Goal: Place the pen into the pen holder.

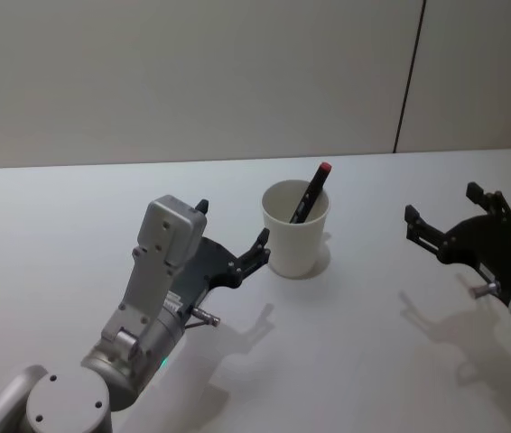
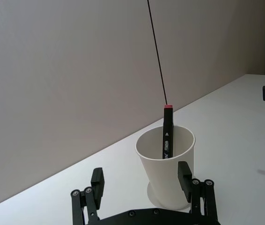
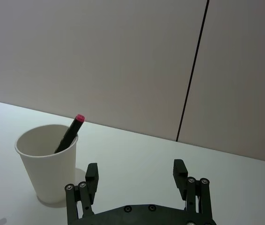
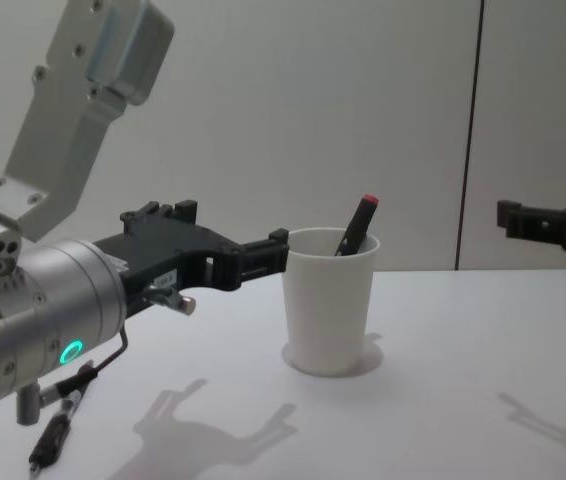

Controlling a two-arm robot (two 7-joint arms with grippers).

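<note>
Pen (image 1: 311, 193) leans on rim inside pen holder (image 1: 296, 239), so task appears done; L gripper (image 1: 233, 223), jaws open, just beside holder; R gripper (image 1: 442, 203), jaws open, well apart.

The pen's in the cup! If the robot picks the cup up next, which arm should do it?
Probably the left: the left pincer, open, sits right beside the cup, while the right pincer hangs farther off.

The white paper pen holder (image 1: 296, 251) stands upright on the table, just right of centre in the head view. The black pen (image 1: 311, 192) sits inside it, leaning on the rim, red-tipped end poking out toward the upper right.
</note>
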